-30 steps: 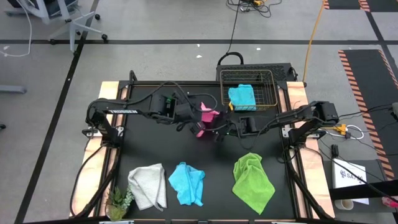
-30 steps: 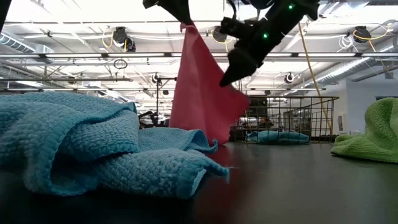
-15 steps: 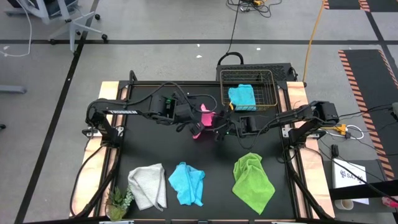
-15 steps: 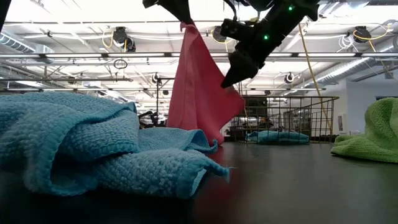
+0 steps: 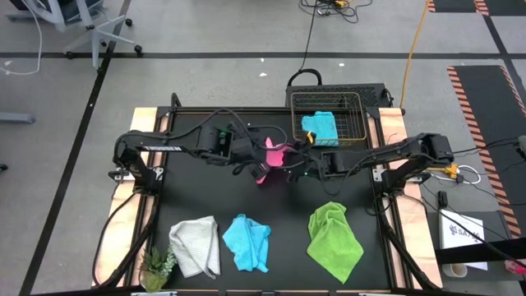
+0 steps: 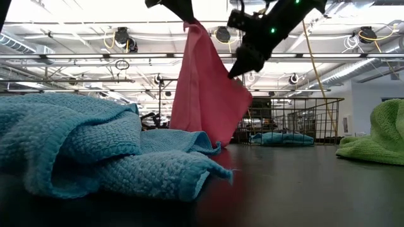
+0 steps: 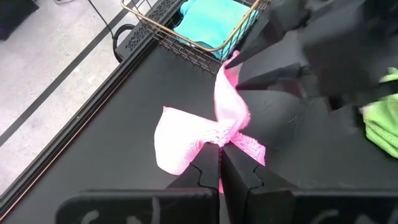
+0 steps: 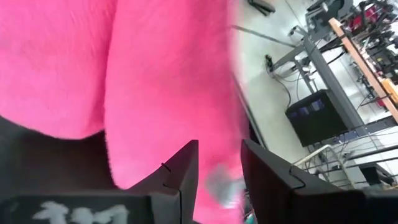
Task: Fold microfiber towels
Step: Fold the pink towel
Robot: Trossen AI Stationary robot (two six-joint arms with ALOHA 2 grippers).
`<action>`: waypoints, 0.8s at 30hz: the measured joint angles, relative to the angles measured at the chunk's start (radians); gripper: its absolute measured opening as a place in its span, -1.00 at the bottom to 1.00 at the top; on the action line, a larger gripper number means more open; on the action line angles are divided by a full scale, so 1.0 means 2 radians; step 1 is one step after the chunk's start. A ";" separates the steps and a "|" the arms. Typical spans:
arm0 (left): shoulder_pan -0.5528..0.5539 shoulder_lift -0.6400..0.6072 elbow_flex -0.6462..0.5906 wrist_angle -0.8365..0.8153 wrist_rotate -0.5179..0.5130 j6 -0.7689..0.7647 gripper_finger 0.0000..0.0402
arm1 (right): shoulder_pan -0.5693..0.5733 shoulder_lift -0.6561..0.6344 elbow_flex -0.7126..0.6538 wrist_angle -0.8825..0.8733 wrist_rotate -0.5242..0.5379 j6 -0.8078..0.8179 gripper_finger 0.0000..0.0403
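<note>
The tabletop (image 5: 205, 197) is a black mat framed by pale wood strips, standing on a grey floor crossed with dark tape lines; the low view shows a hall with ceiling trusses and pipes behind it. A wire basket (image 5: 327, 123) at the far edge holds a folded blue towel (image 5: 320, 128). Along the near edge lie a white-grey towel (image 5: 196, 243), a crumpled blue towel (image 5: 247, 242) and a green towel (image 5: 334, 238), with a small plant (image 5: 157, 266) at the near left corner. Over the middle, the left tool (image 5: 265, 164) is clamped on the top of the pink towel (image 6: 205, 94), which hangs down to the tabletop. The right tool (image 5: 294, 170) is just beside it, its fingers (image 8: 180, 174) parted around the towel's edge without clearly pinching it.
</note>
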 joint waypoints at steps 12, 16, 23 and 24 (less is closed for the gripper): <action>0.000 0.000 0.000 0.000 0.000 0.000 -0.96 | -0.006 -0.021 0.000 0.000 -0.060 0.048 -0.43; 0.000 0.000 0.000 0.001 0.000 0.000 -0.98 | -0.003 -0.021 0.000 -0.001 -0.079 0.068 -0.45; 0.000 0.000 0.000 0.001 -0.002 0.000 -0.98 | 0.036 -0.024 0.000 0.012 -0.082 0.080 -0.59; 0.000 0.000 0.000 0.001 -0.002 0.000 -0.98 | 0.043 -0.023 0.000 0.022 -0.091 0.081 -0.61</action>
